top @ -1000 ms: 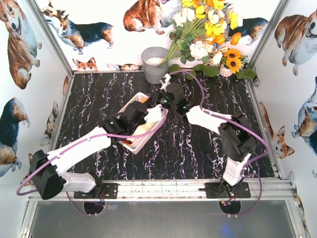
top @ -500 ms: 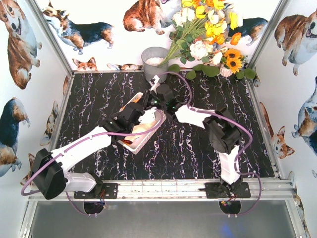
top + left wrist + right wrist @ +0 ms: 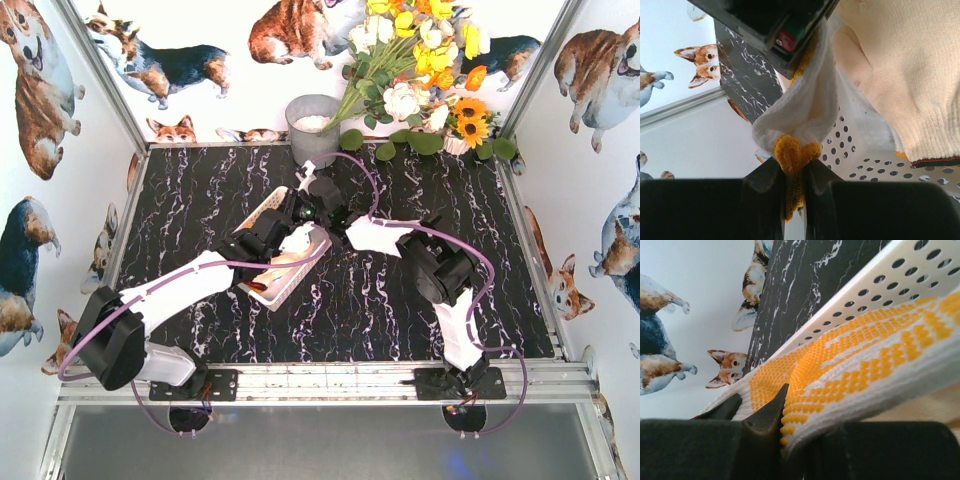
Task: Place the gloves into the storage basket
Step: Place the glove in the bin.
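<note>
The white perforated plastic basket (image 3: 263, 213) lies on the black marbled counter (image 3: 400, 300), left of centre, with cream knit gloves (image 3: 900, 75) in it. A grey metal bucket (image 3: 312, 130) stands just behind it.

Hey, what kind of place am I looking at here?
Probably a staged robot test booth: two arms bolted to an aluminium rail, a black marble-pattern tabletop, and corgi-print walls closing it in.

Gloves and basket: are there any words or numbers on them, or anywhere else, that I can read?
None to read anywhere. The glove has only yellow dots, the basket only round holes, and the walls only dog pictures.
</note>
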Robot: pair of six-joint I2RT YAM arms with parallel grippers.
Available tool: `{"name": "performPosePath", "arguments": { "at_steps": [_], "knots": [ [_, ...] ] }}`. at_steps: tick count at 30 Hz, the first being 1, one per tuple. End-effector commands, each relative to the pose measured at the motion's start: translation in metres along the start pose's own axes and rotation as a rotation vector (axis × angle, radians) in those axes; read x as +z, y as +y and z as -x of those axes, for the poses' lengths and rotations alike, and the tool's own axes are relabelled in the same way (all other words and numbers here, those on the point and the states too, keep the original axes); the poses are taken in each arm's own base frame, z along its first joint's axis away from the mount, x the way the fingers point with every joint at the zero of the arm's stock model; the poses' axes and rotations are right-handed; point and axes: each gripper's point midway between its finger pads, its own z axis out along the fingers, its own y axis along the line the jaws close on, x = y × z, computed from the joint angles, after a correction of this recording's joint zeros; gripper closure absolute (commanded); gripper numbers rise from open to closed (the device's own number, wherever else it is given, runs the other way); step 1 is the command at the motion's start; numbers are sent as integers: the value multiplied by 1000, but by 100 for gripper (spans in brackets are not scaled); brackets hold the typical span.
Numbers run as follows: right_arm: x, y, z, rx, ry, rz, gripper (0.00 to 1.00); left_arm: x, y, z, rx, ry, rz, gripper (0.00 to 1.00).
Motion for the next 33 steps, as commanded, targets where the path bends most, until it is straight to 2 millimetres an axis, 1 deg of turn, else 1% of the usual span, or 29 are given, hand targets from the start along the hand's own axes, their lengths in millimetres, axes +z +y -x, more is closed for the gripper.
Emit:
{"name": "performPosePath", "arguments": {
  "at_steps": [1, 7, 10, 17, 22, 26, 30, 32, 33],
  "knots": [
    [-5, -16, 13, -16, -44, -22, 100, -2, 7, -37, 7, 171, 19, 100],
    [-7, -20, 0, -3, -19, -22, 100, -3, 0, -43, 1, 184, -3, 100],
    [-6, -18, -5, -3, -6, -18, 100, -6, -5, -43, -17, 180, -27, 100],
    [-5, -17, -18, -3, 29, -18, 100, -3, -21, -48, -40, 202, -80, 100],
    [-7, -17, -24, -2, 38, -20, 100, -2, -30, -43, -56, 200, -120, 100],
    [-10, -19, -26, -1, 43, -28, 100, -2, -41, -39, -63, 187, -165, 100],
    [-13, -20, -30, 2, 50, -32, 100, -2, -49, -40, -66, 190, -183, 100],
    [-14, -22, -32, 3, 52, -38, 100, -1, -51, -40, -72, 194, -184, 90],
    [-14, -22, -34, 5, 52, -40, 100, 0, -51, -40, -73, 197, -184, 86]
  ]
}}
